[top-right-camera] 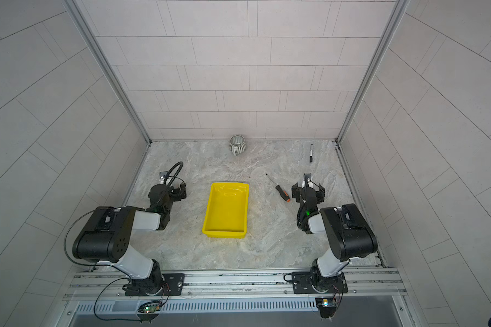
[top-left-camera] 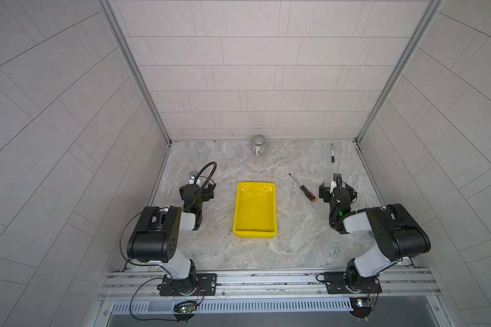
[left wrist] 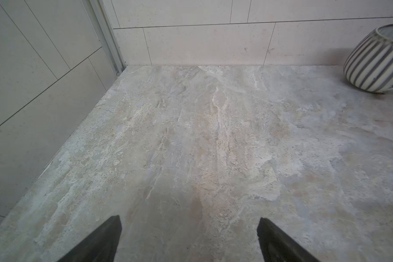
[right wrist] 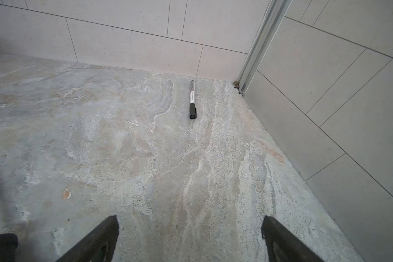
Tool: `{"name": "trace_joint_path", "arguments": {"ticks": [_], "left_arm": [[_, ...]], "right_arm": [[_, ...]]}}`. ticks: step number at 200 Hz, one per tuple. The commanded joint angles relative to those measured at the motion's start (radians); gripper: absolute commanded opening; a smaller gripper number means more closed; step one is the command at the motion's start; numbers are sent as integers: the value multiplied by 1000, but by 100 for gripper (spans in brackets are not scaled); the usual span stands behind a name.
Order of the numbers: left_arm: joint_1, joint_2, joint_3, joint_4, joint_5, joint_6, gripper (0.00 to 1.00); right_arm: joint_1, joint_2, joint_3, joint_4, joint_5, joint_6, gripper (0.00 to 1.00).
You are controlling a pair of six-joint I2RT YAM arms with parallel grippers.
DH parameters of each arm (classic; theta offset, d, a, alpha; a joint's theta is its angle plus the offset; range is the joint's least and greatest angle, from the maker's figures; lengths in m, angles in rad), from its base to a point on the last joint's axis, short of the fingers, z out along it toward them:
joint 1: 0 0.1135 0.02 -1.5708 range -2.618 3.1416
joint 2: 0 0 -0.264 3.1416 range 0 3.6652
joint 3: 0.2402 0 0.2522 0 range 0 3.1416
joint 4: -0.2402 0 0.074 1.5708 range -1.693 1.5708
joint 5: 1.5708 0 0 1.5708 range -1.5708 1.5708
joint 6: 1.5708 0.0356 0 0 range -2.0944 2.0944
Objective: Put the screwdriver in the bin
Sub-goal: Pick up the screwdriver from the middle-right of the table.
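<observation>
The slim black-and-orange-handled screwdriver (top-left-camera: 301,187) lay untouched near the shallow yellow plastic bin (top-left-camera: 254,233); I judged pickup unstarted. My right end effector (right wrist: 190,222), spread and empty, needed to straddle its handle.

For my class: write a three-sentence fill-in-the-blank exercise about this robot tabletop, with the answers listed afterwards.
1. The slim screwdriver with a black, orange-ended handle lies nearest the ____ arm.
2. The shallow rectangular plastic bin is bright ____.
3. The left end effector and the right end effector both have ____ jaws.
Answers: right; yellow; open.
</observation>
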Motion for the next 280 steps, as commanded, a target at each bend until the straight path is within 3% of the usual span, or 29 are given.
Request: {"name": "trace_joint_path", "arguments": {"ticks": [1,265,280], "left_arm": [[3,-8,2,8,7,-9,100],[3,-8,3,8,6,-9,100],[2,-19,-19,41,42,5,100]], "right_arm": [[-5,1,12,-1,-3,0,99],[-5,-1,10,2,-5,0,99],[-3,2,-3,32,-5,-10,99]]}}
